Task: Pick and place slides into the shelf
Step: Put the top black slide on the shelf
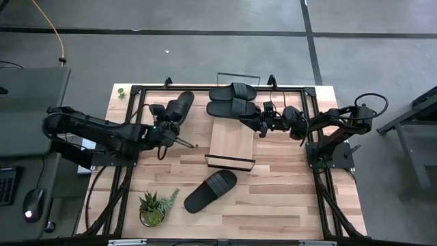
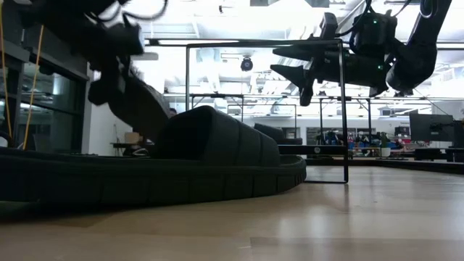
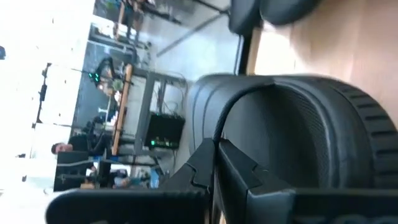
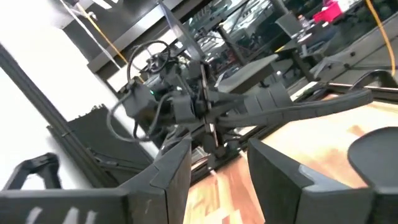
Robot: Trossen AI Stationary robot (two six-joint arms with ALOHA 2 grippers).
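Four slides [image 1: 176,109] | left jaws gripping one | right jaws apart | writing unreadable

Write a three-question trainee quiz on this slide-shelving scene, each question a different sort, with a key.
1. True or false: the left end effector is shut on a slide.
2. How many slides already sit on the shelf?
3. The loose slide nearest the potted plant lies: A) on the shelf, B) on the tabletop, C) in the right end effector.

Key: 1 true. 2 two. 3 B; the right end effector is open and holds nothing.
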